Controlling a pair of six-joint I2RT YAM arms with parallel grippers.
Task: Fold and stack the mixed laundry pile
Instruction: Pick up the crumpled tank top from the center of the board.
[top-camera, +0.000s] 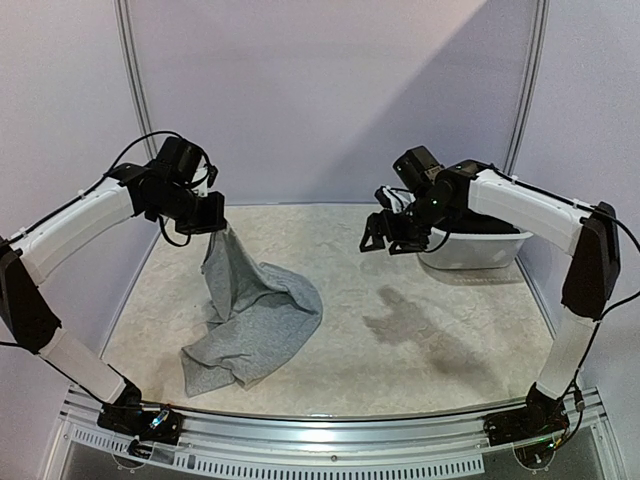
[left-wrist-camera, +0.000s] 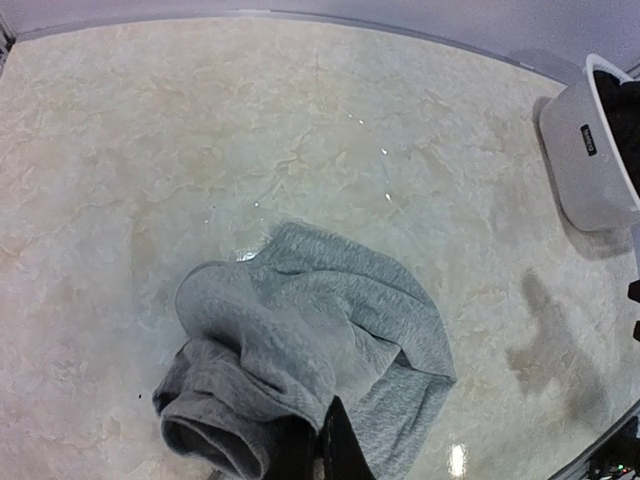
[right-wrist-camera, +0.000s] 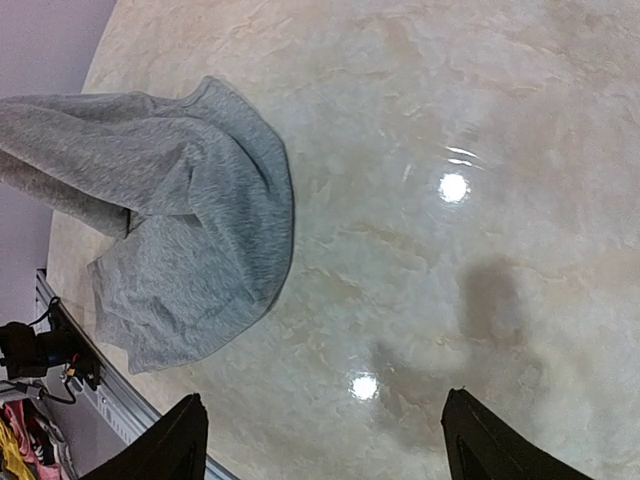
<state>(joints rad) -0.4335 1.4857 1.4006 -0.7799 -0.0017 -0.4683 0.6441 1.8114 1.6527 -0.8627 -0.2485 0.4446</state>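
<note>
A light grey top (top-camera: 255, 320) hangs from my left gripper (top-camera: 214, 224), its lower part heaped on the table at left. The left gripper is shut on the top's upper edge and held above the table. In the left wrist view the grey top (left-wrist-camera: 310, 340) drapes down from the closed fingers (left-wrist-camera: 340, 450). My right gripper (top-camera: 388, 238) is open and empty, raised above the table's middle right, in front of the basket. The right wrist view shows the grey top (right-wrist-camera: 180, 220) at left and wide-apart fingertips (right-wrist-camera: 480, 440). Black cloth (left-wrist-camera: 620, 110) lies in the basket. The printed piece is not seen on the table.
A white plastic laundry basket (top-camera: 480, 250) stands at the back right, behind the right arm; it also shows in the left wrist view (left-wrist-camera: 585, 160). The marbled table (top-camera: 420, 350) has a metal rail along its front edge (top-camera: 330, 425).
</note>
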